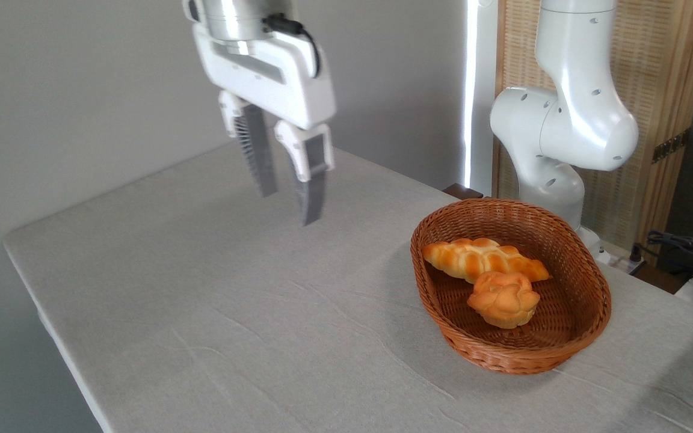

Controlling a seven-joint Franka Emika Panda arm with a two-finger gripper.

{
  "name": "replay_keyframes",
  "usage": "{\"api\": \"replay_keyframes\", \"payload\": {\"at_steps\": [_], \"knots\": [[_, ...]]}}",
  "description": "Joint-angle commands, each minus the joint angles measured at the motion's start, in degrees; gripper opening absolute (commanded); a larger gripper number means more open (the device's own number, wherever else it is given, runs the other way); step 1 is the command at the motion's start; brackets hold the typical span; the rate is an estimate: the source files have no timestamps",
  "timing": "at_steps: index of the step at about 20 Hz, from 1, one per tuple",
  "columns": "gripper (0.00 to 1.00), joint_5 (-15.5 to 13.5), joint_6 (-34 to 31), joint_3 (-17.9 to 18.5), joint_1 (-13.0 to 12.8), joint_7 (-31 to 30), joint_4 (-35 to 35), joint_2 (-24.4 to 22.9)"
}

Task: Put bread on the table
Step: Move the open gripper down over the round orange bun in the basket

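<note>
The bread (504, 299), a small round golden-orange bun with a knotted top, lies inside the brown wicker basket (587, 325) on the right. The table (232, 313) is covered in a light grey, wrinkled cloth. My gripper (289, 207) hangs open high above the table's back middle, well to the left of the basket, with nothing between its grey ribbed fingers (313, 192).
A longer braided loaf (482, 257) lies in the basket behind the bun, touching it. The white arm base (563, 132) stands behind the basket. Cables (689, 249) lie at the far right. The table's left edge drops off near the grey wall.
</note>
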Motion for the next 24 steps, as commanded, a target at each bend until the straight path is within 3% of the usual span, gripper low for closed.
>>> {"api": "replay_keyframes", "payload": {"at_steps": [1,3,5,7,15,21,22,23,24], "knots": [[1.00,-0.38,0.20,0.11,1.82,5.80,-16.81,-13.67],[1.00,0.32,0.37,0.55,2.43,6.77,-24.81,-19.38],[1.00,5.05,0.20,2.48,2.35,13.59,-30.19,-22.91],[1.00,7.44,0.37,5.45,2.35,17.48,-34.85,-25.12],[1.00,14.03,11.42,18.29,2.09,24.25,-44.79,-24.60],[1.00,14.04,15.31,18.66,2.53,24.97,-46.83,-22.67],[0.87,14.04,15.49,18.66,2.53,25.05,-47.00,-22.40],[0.66,14.04,15.40,18.57,2.44,25.49,-47.00,-22.40],[0.54,13.95,15.40,18.57,2.44,26.10,-46.91,-22.40]]}}
